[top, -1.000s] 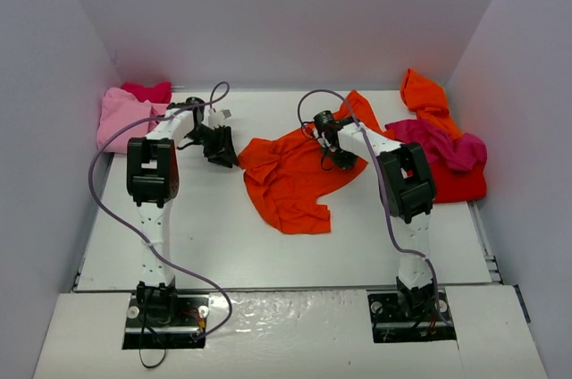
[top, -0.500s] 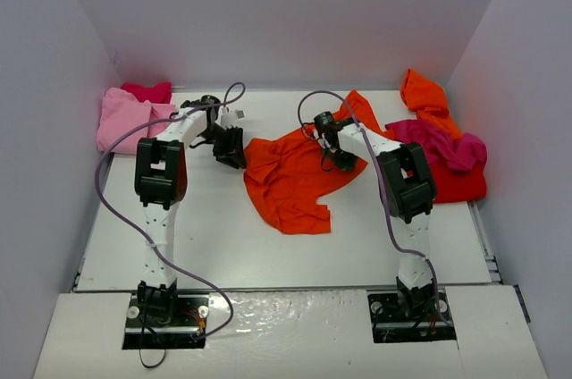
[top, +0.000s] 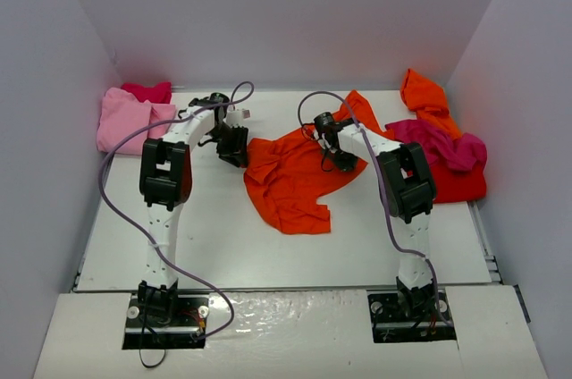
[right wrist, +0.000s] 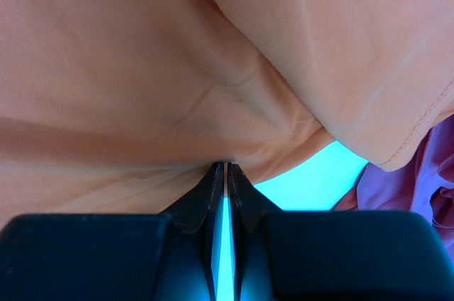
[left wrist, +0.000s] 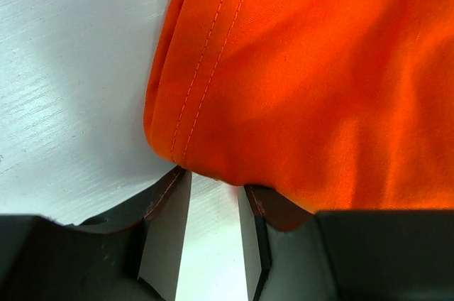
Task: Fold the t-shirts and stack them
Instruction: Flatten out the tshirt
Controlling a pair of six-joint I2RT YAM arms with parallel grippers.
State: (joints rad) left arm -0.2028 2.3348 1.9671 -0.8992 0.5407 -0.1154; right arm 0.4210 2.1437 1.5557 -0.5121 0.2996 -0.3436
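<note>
An orange t-shirt (top: 290,178) lies crumpled in the middle of the table. My left gripper (top: 234,148) is at its left edge. In the left wrist view the stitched hem of the orange t-shirt (left wrist: 305,67) lies just at the tips of my left gripper (left wrist: 213,184), whose jaws stand apart with bare table between them. My right gripper (top: 344,162) sits on the shirt's right part. In the right wrist view my right gripper (right wrist: 225,166) is shut, pinching a gathered fold of the orange t-shirt (right wrist: 142,67).
At the right wall is a pile of a magenta t-shirt (top: 438,142), a red t-shirt (top: 460,184) and another orange t-shirt (top: 424,93). A light pink t-shirt (top: 121,120) and a red one (top: 147,91) lie at the back left. White walls enclose the table.
My left gripper has moved right, pushing the orange t-shirt's left edge a little with it. The right gripper has stayed in place, shut on the cloth.
</note>
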